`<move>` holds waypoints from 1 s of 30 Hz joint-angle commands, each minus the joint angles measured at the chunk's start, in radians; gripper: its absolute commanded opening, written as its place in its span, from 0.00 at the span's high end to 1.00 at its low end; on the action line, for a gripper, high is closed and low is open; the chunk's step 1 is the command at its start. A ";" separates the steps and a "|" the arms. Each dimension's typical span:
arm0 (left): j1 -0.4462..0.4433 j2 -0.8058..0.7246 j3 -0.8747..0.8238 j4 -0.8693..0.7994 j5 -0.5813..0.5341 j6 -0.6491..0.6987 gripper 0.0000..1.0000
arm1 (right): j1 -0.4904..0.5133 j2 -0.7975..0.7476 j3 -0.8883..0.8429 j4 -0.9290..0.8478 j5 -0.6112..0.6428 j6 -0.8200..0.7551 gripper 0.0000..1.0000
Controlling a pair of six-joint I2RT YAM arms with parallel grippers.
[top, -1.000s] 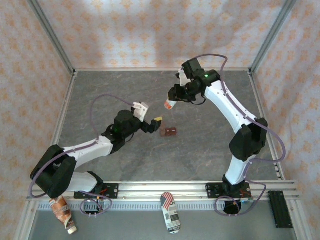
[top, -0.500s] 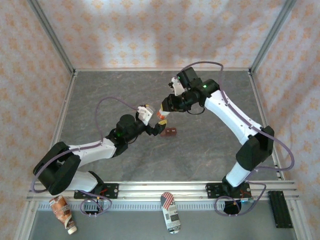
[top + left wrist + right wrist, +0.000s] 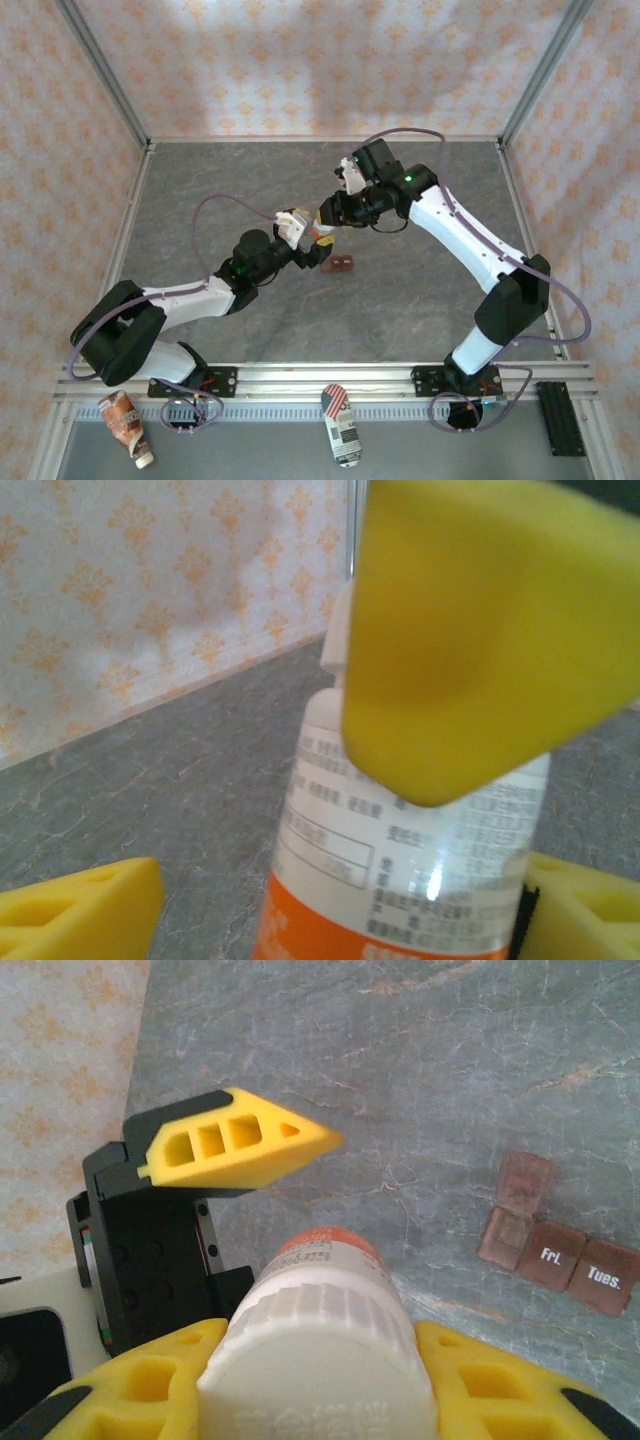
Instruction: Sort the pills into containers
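Right gripper (image 3: 320, 1360): clenched on the white cap (image 3: 330, 1305) of the bottle (image 3: 400, 840); the bottle is carried above the table (image 3: 450, 1060) by the cap alone.
Left gripper (image 3: 332, 912): released; one finger stands on each side of the bottle's body. The left finger is apart from the label, and the right finger is at the label's edge. Contact there cannot be told.
Containers (image 3: 560, 1255): a red-brown strip lying flat on the table, near and slightly right of the bottle and well apart from both grippers. "Fri." and "Tues." are read on two lids. The end compartment (image 3: 505, 1235) appears to be open, with its lid folded back.
Pills: not seen; they are judged to be inside the bottle.
Step in hand: the bottle's body is judged to be about to be taken by the left gripper, so that the cap can be twisted off.
Risk, uneven closing: the bottle may be pushed sideways and levered in the cap grip if one finger lands first.
Risk, finger clash: a right-gripper finger hangs just above the left fingers. It may be struck if the grip is taken too high.
Risk, weak hold: the smooth label may turn in the left fingers, so the cap would not be loosened.
Risk, spill: pills may be scattered on the table if the cap is freed while the bottle is tilted away from the open compartment.
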 commanded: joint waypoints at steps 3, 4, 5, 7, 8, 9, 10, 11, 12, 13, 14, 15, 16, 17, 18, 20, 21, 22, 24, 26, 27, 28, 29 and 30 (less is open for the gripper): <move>-0.004 0.009 0.004 0.046 0.017 -0.026 0.19 | 0.005 -0.005 -0.017 0.056 -0.042 0.036 0.70; -0.004 0.009 0.002 0.051 0.015 -0.029 0.20 | 0.005 -0.005 -0.018 0.059 -0.044 0.038 0.70; -0.004 0.009 0.000 0.056 0.010 -0.031 0.20 | 0.006 -0.005 -0.017 0.060 -0.043 0.040 0.70; -0.004 0.008 0.000 0.060 0.008 -0.036 0.24 | 0.005 -0.004 -0.019 0.059 -0.043 0.039 0.70; -0.005 0.007 0.002 0.059 0.008 -0.038 0.25 | 0.005 -0.005 -0.019 0.059 -0.042 0.040 0.70; -0.004 0.007 0.003 0.061 0.008 -0.042 0.26 | 0.005 -0.005 -0.019 0.059 -0.043 0.040 0.70; -0.005 0.006 0.004 0.061 0.007 -0.044 0.28 | 0.005 -0.004 -0.019 0.062 -0.043 0.040 0.70; -0.004 0.007 0.006 0.061 0.009 -0.046 0.29 | 0.005 -0.003 -0.019 0.061 -0.044 0.042 0.70; -0.004 0.005 0.008 0.061 0.009 -0.048 0.29 | 0.005 -0.001 -0.019 0.061 -0.043 0.041 0.70; -0.004 0.004 0.009 0.061 0.009 -0.051 0.30 | 0.005 -0.001 -0.019 0.061 -0.044 0.042 0.70; -0.004 0.004 0.010 0.062 0.009 -0.052 0.31 | 0.005 0.001 -0.020 0.061 -0.044 0.041 0.70; -0.005 0.003 0.012 0.061 0.010 -0.052 0.32 | 0.005 0.003 -0.021 0.062 -0.044 0.042 0.70; -0.004 0.002 0.014 0.059 0.009 -0.054 0.34 | 0.005 0.003 -0.022 0.061 -0.043 0.041 0.70; -0.005 0.002 0.016 0.055 0.009 -0.055 0.34 | 0.005 0.003 -0.022 0.062 -0.045 0.043 0.70; -0.004 0.002 0.020 0.049 0.010 -0.054 0.35 | 0.005 0.003 -0.024 0.065 -0.045 0.044 0.70; -0.004 0.003 0.023 0.044 0.010 -0.053 0.37 | 0.005 0.004 -0.024 0.067 -0.048 0.044 0.70; -0.005 0.003 0.026 0.042 0.011 -0.053 0.37 | 0.005 0.004 -0.024 0.067 -0.049 0.045 0.70; -0.004 0.005 0.028 0.040 0.011 -0.055 0.37 | 0.005 0.005 -0.024 0.065 -0.049 0.043 0.70; -0.004 0.005 0.032 0.037 0.009 -0.054 0.36 | 0.005 0.007 -0.025 0.064 -0.052 0.040 0.70; -0.004 0.005 0.034 0.037 0.003 -0.055 0.32 | 0.005 0.008 -0.027 0.063 -0.053 0.038 0.70; -0.004 0.005 0.034 0.035 0.003 -0.053 0.31 | 0.005 0.008 -0.027 0.062 -0.052 0.039 0.70; -0.004 0.004 0.039 0.031 0.002 -0.050 0.30 | 0.005 0.008 -0.029 0.062 -0.053 0.039 0.70; -0.004 0.003 0.040 0.025 0.002 -0.047 0.30 | 0.005 0.008 -0.030 0.062 -0.053 0.039 0.70; -0.004 0.004 0.044 0.021 0.006 -0.043 0.30 | 0.005 0.005 -0.031 0.061 -0.054 0.037 0.70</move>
